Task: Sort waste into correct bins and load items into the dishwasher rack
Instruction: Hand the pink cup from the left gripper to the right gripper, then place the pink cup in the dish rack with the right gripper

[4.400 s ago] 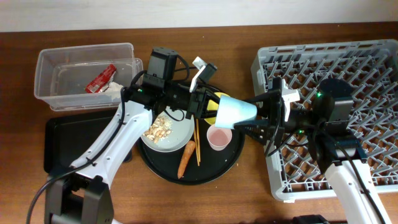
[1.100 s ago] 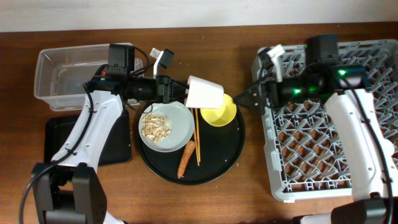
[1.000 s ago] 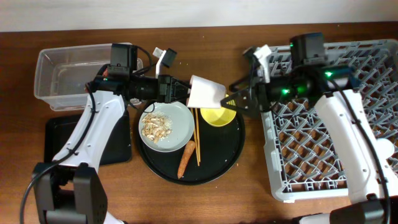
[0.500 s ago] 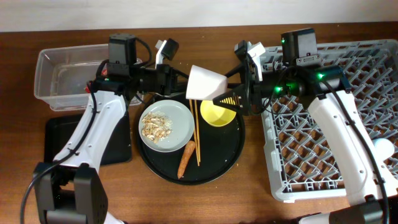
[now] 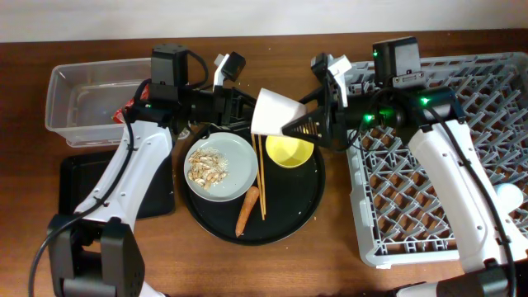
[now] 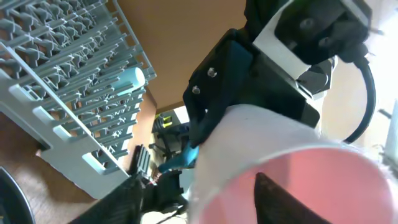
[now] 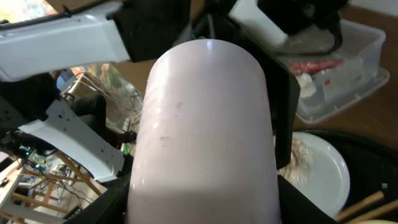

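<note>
The grey dishwasher rack fills the bench's right end, and above the back-middle my left fingers let go of the small pink cup while my right fingers close on it.

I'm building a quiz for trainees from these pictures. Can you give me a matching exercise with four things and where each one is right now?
Things:
1. pink cup
2. food scraps
3. carrot
4. red wrapper

Places:
A. in the clear box
B. on the plate
C. held in the air
D. lying directly on the round black tray

Pairs: 1-C, 2-B, 3-D, 4-A
</note>
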`<control>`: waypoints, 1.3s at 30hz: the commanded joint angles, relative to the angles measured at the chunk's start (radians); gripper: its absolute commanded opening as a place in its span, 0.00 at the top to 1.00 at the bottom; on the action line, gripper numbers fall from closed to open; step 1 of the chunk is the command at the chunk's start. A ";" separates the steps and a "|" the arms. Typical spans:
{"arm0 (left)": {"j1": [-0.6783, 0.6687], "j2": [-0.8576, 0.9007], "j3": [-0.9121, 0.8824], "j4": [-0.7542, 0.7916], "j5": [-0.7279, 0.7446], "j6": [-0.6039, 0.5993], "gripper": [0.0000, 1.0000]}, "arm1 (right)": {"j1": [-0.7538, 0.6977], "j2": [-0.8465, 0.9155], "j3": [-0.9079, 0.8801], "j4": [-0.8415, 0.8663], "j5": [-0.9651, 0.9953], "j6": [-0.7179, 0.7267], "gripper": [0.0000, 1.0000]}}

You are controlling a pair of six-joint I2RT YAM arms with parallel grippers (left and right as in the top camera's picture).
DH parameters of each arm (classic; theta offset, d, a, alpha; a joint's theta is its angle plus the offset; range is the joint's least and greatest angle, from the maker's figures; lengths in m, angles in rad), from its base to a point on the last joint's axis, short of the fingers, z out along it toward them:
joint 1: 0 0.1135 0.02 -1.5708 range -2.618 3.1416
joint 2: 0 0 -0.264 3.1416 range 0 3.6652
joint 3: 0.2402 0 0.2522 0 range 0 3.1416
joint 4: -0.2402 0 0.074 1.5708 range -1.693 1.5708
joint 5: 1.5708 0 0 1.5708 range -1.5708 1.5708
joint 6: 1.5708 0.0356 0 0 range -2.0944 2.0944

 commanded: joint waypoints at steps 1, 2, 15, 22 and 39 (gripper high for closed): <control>0.002 -0.018 0.013 -0.003 -0.052 0.085 0.40 | 0.005 -0.020 0.013 -0.053 0.174 -0.013 0.48; 0.002 -0.018 0.013 -0.034 -0.110 0.126 0.38 | 0.004 -0.021 0.013 -0.073 0.235 -0.012 0.49; 0.002 -0.019 0.013 -0.670 -1.345 0.381 0.28 | -0.520 -0.032 0.150 -0.405 1.022 0.243 0.54; 0.002 -0.019 0.013 -0.685 -1.345 0.381 0.28 | -0.723 0.036 0.150 -0.408 1.320 0.422 0.53; 0.003 -0.019 0.013 -0.721 -1.349 0.381 0.27 | -0.718 0.236 0.169 -0.405 1.088 0.422 0.10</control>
